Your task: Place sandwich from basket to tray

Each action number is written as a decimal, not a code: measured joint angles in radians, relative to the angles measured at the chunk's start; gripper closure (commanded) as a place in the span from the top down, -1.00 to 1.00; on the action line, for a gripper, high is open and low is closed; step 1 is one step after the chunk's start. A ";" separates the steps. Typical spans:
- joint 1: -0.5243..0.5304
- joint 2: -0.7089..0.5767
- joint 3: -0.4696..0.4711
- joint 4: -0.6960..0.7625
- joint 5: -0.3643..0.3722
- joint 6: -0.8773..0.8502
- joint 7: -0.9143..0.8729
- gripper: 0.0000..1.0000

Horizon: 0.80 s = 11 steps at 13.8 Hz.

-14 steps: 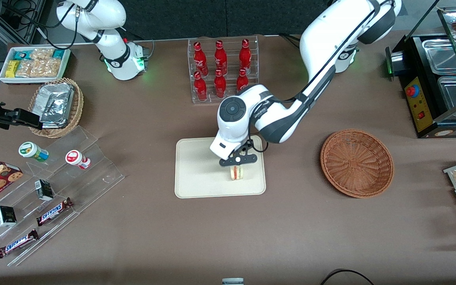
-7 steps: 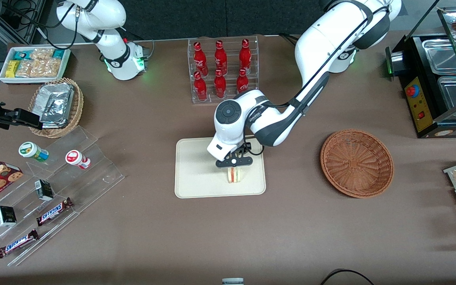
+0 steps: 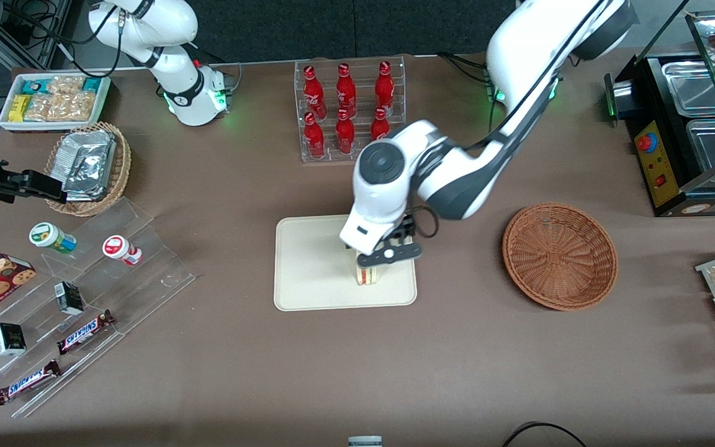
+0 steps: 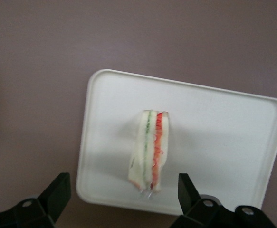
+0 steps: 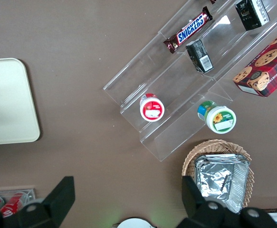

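Observation:
The sandwich (image 3: 367, 275) stands on its edge on the cream tray (image 3: 308, 273), in the part of the tray toward the working arm's end. It also shows in the left wrist view (image 4: 150, 152), with its red and green filling lines up, on the tray (image 4: 214, 118). My left gripper (image 3: 375, 261) hangs above the sandwich, open and empty; in the wrist view (image 4: 122, 180) its two black fingers (image 4: 60, 187) stand wide apart with the sandwich below them, untouched. The reddish-brown basket (image 3: 559, 254) sits empty toward the working arm's end.
A rack of red bottles (image 3: 348, 108) stands farther from the front camera than the tray. A clear stepped stand (image 3: 84, 279) with snack bars and cups, a tan basket of foil packs (image 3: 87, 164) and a white snack box (image 3: 53, 99) lie toward the parked arm's end. A black display case (image 3: 692, 124) stands past the basket.
My gripper has risen off the sandwich and shifted slightly toward the working arm's end. The sandwich stays standing on the tray.

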 measured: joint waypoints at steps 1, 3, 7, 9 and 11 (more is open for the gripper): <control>0.029 -0.050 0.000 0.001 -0.020 -0.058 0.000 0.98; 0.093 -0.141 0.002 0.001 -0.051 -0.162 0.006 0.98; 0.211 -0.272 0.005 -0.001 -0.062 -0.338 0.087 0.99; 0.279 -0.319 0.007 -0.002 -0.091 -0.410 0.199 0.99; 0.377 -0.365 0.010 -0.003 -0.149 -0.467 0.345 0.99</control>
